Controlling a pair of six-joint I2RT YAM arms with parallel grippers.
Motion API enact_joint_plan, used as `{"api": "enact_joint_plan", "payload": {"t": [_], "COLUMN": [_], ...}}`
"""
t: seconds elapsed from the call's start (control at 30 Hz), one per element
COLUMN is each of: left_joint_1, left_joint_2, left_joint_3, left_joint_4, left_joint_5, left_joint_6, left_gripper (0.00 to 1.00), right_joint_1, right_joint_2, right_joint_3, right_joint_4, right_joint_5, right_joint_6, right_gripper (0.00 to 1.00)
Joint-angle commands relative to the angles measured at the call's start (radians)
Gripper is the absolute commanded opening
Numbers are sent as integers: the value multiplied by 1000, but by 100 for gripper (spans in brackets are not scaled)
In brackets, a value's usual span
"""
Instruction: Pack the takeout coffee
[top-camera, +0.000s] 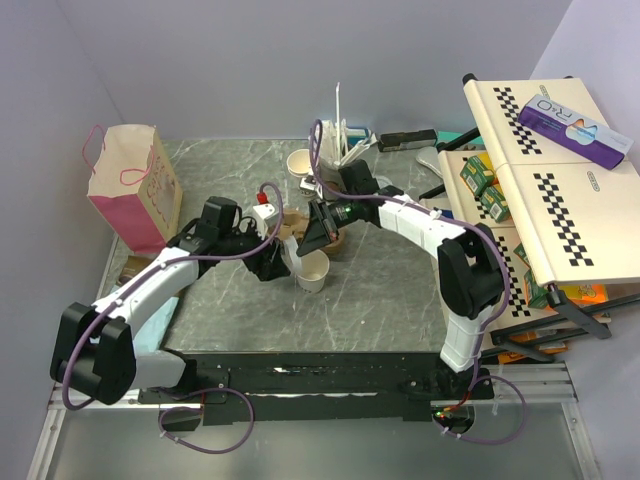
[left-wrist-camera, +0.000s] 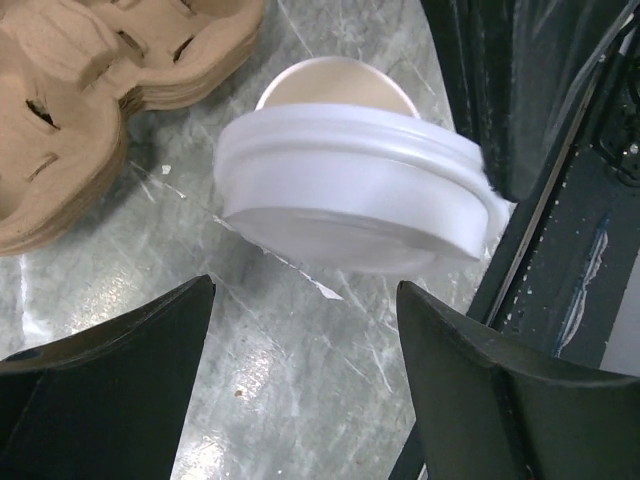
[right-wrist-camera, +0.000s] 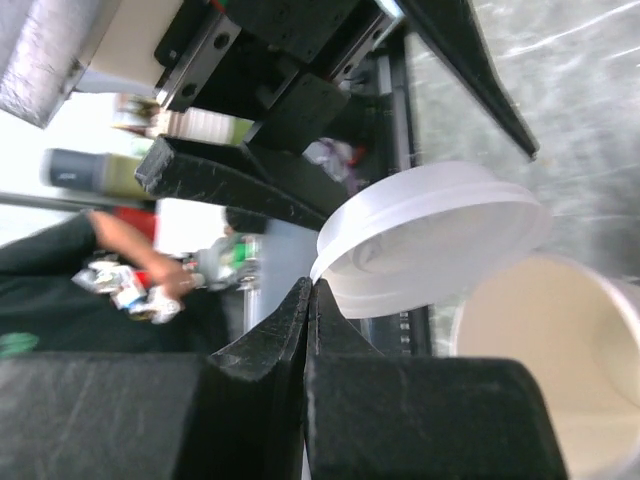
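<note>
At the right gripper, the fingers are pressed together on the rim of the lid, holding it tilted just above the cup, offset toward the fingers so part of the mouth shows. The cup stands upright beside the tray. The left gripper, wide open and empty, faces it; seating likely needs levelling and centring.

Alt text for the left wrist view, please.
A white plastic lid is tilted over the mouth of an open paper cup, not pressed on. The left gripper is nearer the camera, jaws open and empty; a brown cardboard tray lies upper left on the marble table.
</note>
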Motion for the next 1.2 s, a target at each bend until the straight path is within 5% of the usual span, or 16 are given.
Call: {"api": "enact_joint_plan", "payload": {"t": [0.0,0.3,0.63,1.17], "left_joint_1": [0,0,-9,-38], "left_joint_2": [-35,2,69,134], "left_joint_3": [62,103,122,143], "left_joint_4": [-17,1,83,135], "left_joint_5": [51,71,79,83], "left_joint_6": [27,16,-30,-64], "left_gripper": [80,80,81,80], "right_joint_1": [-22,-58,-83,-118], "right_joint_2": [-26,2,20,46], "right_joint_3": [-65,-199,-262,-233], "right_joint_4": [295,669,821,462], "right_joint_5": [-180,-220,-229,-214], "right_joint_6": [209,535,666,404], "right_gripper": [0,0,0,0]}}
